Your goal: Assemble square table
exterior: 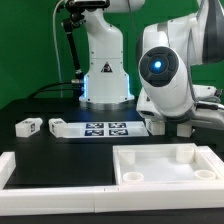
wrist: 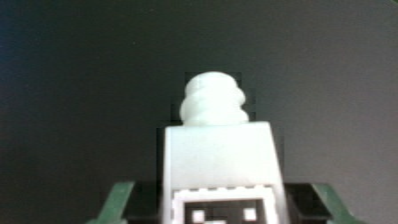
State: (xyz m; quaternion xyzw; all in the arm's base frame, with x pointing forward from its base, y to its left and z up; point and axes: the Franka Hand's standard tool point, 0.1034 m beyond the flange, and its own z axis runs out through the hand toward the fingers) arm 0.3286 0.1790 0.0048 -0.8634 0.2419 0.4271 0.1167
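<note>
in the exterior view we see the franka arm point(exterior: 165, 75) bent low over the black table point(exterior: 40, 142). its bulky white wrist, lit by a blue ring, hangs just off the exterior view's right end of the marker board point(exterior: 105, 129), and the gripper itself is hidden beneath that housing. the square tabletop point(exterior: 160, 186) lies flat in the foreground at the exterior view's right. it is a smooth white plastic slab with a raised rim, like a shallow tray, and inside it we make out rounded moulded sockets near the corners. its edge sits just beside the long white border rail point(exterior: 50, 168). two small blocky white legs lie on the table to the exterior view's left of the marker board: the outer leg point(exterior: 27, 126) and the inner leg point(exterior: 57, 126), near each other but apart. in the wrist view the gripper point(wrist: 222, 190) straddles a third leg point(wrist: 222, 150), a square white block ending in a ribbed, rounded peg, with a black-and-white tag on its near face. the dark fingers point(wrist: 125, 200) sit against both its sides with no gap we can see, so the hand is partly closed and has hold of that leg.
</note>
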